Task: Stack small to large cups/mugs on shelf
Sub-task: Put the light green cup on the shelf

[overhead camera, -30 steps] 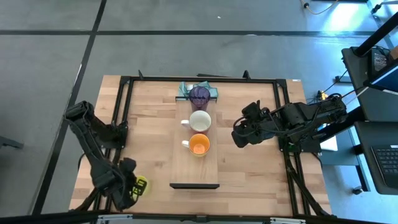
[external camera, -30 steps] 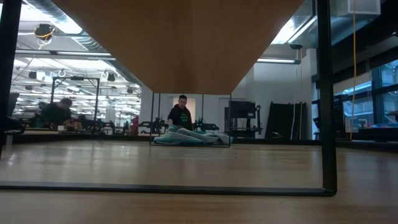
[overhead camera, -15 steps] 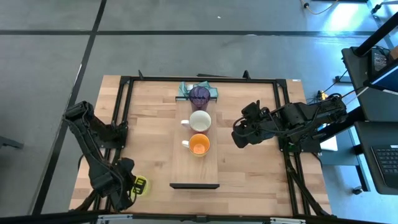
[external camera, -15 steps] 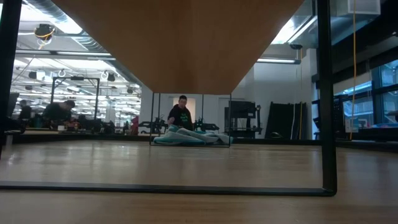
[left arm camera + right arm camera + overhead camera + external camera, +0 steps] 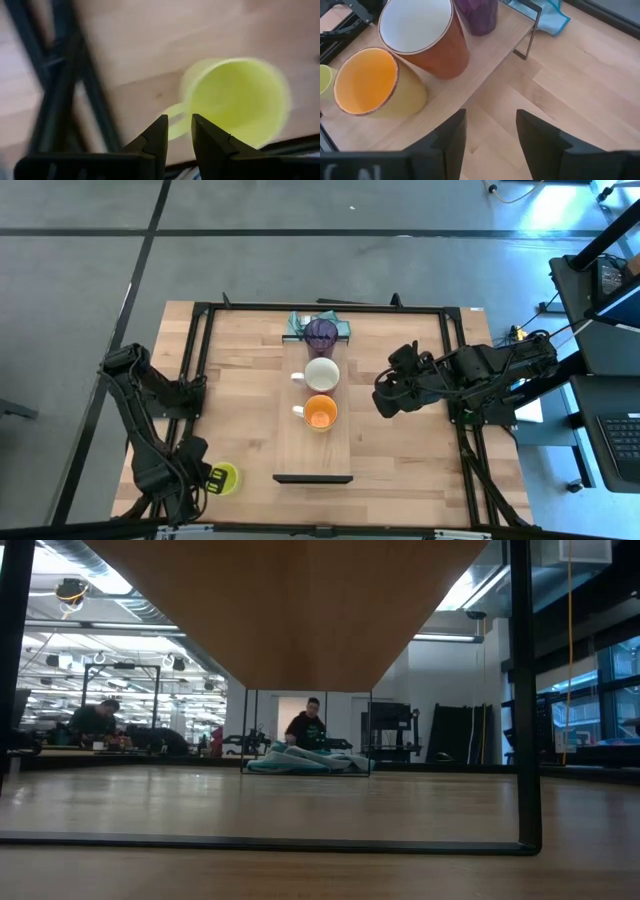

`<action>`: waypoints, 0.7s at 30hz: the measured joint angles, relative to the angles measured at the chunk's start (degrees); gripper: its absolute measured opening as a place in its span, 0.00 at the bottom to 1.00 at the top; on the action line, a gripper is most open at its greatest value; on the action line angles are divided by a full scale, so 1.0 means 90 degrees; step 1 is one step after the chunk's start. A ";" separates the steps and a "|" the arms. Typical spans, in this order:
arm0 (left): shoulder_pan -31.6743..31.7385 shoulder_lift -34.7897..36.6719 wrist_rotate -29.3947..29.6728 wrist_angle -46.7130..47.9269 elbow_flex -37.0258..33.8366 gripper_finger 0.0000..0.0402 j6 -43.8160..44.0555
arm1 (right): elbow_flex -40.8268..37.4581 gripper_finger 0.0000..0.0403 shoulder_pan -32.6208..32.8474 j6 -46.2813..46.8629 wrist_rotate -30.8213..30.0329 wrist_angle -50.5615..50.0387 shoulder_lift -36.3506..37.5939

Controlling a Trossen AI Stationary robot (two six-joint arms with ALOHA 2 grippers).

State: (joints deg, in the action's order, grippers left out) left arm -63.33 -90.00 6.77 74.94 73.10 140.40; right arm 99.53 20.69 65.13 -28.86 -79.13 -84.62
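Yellow-green plastic mug (image 5: pixel 222 477) sits just ahead of the left gripper (image 5: pixel 176 131), jaws narrowly parted and empty, handle toward its fingers.

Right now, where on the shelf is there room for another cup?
The shelf is bare between the orange mug and its dark end strip. Farther up it is crowded: white-inside mug, then purple tumbler, in a tight row.
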 joint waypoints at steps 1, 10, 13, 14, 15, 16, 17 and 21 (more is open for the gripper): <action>0.0000 0.0000 -0.0210 0.0017 0.0000 0.20 0.0016 | 0.0000 0.43 -0.0004 -0.0012 -0.0002 0.0000 0.0000; 0.0214 0.0000 -0.0407 -0.0190 0.0000 0.20 0.0073 | 0.0000 0.43 -0.0024 -0.0047 -0.0004 0.0000 0.0000; 0.0275 0.0005 -0.0384 -0.0320 -0.0050 0.20 0.0054 | 0.0000 0.43 -0.0024 -0.0047 -0.0003 0.0000 0.0000; 0.0288 0.0007 -0.0382 -0.0434 -0.0106 0.20 0.0053 | 0.0000 0.43 -0.0024 -0.0047 -0.0003 0.0000 0.0000; 0.0290 0.0006 -0.0373 -0.0567 -0.0181 0.20 0.0053 | 0.0000 0.43 -0.0024 -0.0044 -0.0004 0.0000 0.0000; 0.0288 0.0006 -0.0371 -0.0720 -0.0260 0.20 0.0045 | 0.0000 0.43 -0.0024 -0.0044 -0.0005 0.0000 0.0000; 0.0286 0.0005 -0.0368 -0.0909 -0.0338 0.20 -0.0008 | 0.0000 0.43 -0.0024 -0.0044 -0.0003 0.0000 0.0000; 0.0270 0.0005 -0.0365 -0.1659 -0.0532 0.20 -0.0467 | 0.0000 0.43 -0.0024 -0.0085 -0.0003 0.0000 0.0000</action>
State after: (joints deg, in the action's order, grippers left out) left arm -60.90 -89.95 3.49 60.01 68.31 136.20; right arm 99.53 20.47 64.36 -28.89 -79.13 -84.62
